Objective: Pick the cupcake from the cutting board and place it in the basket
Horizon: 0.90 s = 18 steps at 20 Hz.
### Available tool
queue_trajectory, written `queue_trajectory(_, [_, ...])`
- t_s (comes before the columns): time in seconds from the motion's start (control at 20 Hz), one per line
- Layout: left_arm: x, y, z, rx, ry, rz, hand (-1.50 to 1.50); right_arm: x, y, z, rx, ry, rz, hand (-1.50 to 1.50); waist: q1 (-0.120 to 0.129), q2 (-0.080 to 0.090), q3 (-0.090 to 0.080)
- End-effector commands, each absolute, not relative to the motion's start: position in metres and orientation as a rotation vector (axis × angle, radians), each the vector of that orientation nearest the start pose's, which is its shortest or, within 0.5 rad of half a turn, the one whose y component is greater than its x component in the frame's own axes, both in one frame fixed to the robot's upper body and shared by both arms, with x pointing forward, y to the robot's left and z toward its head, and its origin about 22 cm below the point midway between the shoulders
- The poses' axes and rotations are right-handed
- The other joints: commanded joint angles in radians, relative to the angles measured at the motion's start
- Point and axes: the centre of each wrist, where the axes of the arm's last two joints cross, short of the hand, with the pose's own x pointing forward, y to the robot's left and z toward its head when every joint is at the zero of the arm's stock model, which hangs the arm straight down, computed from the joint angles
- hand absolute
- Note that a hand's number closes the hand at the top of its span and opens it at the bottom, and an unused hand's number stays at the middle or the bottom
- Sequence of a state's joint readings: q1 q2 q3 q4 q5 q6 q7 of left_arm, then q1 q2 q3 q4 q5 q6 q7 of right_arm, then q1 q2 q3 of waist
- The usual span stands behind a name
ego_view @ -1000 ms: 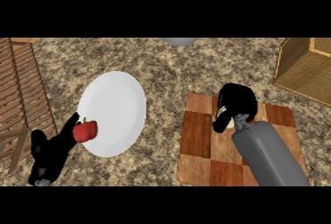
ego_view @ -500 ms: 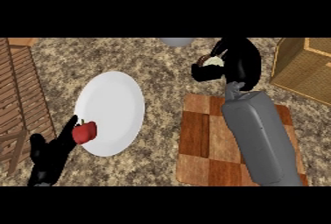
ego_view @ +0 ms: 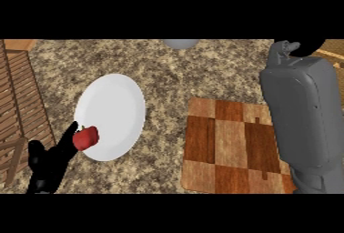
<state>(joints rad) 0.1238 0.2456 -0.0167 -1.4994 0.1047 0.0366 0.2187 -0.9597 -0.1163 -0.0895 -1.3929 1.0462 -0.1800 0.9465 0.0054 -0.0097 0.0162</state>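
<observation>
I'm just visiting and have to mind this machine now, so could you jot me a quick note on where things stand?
Right robot hand: at the top edge over the basket, mostly out of view; I cannot tell its fingers or whether it holds the cupcake.
Left robot hand: resting open at lower left, by a red fruit on the white plate.
Cutting board: no cupcake visible on it.
Left: confirm the cupcake lands in the basket.

Speckled brown-and-beige granite counter top (ego_view: 201, 73) fills the view, evenly lit with only soft shadows. Along its left edge stands slatted wooden furniture (ego_view: 23, 104), its boards running in parallel strips. A small rounded grey object (ego_view: 180, 43) sits at the far edge of the counter, cut off by the frame.
</observation>
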Motion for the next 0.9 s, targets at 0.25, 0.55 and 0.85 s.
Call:
queue_trajectory(0.25, [0.192,0.297,-0.039,0.154,-1.019,-0.02,0.0,0.386,-0.222,0.332,-1.203,-1.381,-0.13,1.5,0.004,0.01,-0.016])
queue_trajectory(0.55, [0.189,0.285,-0.05,0.122,-1.012,-0.044,0.0,0.404,-0.253,0.325,-1.238,-1.334,-0.122,1.5,0.009,0.015,-0.016])
queue_trajectory(0.85, [0.196,0.292,-0.054,0.147,-1.036,-0.047,0.0,0.42,-0.296,0.287,-1.277,-1.281,-0.093,1.5,0.01,0.019,-0.016])
